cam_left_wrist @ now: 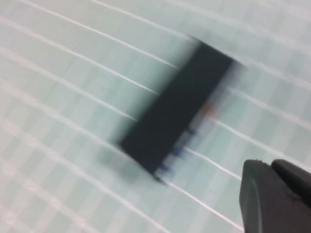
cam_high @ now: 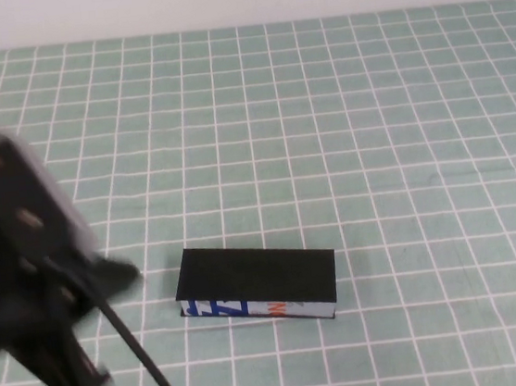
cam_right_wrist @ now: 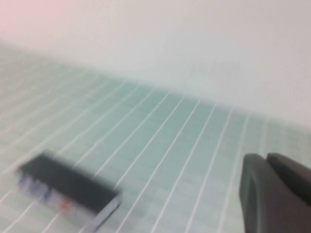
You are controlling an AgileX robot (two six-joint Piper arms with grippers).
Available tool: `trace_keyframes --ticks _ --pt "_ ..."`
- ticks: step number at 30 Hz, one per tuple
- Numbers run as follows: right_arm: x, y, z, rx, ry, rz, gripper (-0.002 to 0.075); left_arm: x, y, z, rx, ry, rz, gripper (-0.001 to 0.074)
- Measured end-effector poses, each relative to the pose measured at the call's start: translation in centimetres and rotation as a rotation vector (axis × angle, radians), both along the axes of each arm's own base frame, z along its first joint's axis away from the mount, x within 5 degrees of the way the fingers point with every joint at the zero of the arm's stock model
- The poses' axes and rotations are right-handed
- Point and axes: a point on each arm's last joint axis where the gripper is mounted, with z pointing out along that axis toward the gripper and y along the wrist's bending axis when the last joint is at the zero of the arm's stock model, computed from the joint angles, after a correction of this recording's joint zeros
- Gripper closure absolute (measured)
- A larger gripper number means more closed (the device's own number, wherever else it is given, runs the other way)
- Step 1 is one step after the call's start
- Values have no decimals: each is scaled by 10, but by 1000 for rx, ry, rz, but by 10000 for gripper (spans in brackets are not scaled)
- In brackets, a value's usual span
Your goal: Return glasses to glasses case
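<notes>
The glasses case (cam_high: 255,284) lies shut on the green checked cloth in the middle front, black on top, with its white printed edge facing me. It also shows in the left wrist view (cam_left_wrist: 176,111) and the right wrist view (cam_right_wrist: 65,191). The glasses are out of view. My left gripper (cam_high: 118,276) hangs above the cloth to the left of the case, apart from it; in the left wrist view (cam_left_wrist: 269,167) its fingers are together and hold nothing. My right gripper (cam_right_wrist: 265,162) is out of the high view; its fingers are together and empty, well away from the case.
The green checked cloth (cam_high: 371,124) covers the whole table up to a white wall at the back. A black cable (cam_high: 141,355) trails from the left arm toward the front edge.
</notes>
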Motion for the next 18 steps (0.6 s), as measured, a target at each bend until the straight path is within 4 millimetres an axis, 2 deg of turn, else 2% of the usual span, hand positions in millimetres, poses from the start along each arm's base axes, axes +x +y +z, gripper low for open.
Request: trace_keyframes --ticks 3,6,10,15,18 --pt "2 4 -16 0 104 43 737 1 18 24 -78 -70 106 737" --pt "7 6 -33 9 156 47 737 -6 35 35 -112 -98 183 737" --pt "12 3 -54 66 189 -8 737 -21 47 38 -115 -81 222 737" --pt "17 1 -82 117 230 -56 737 -40 54 31 -174 -61 275 737" --pt "19 -1 -84 135 183 -77 737 -53 60 28 -250 -95 322 737"
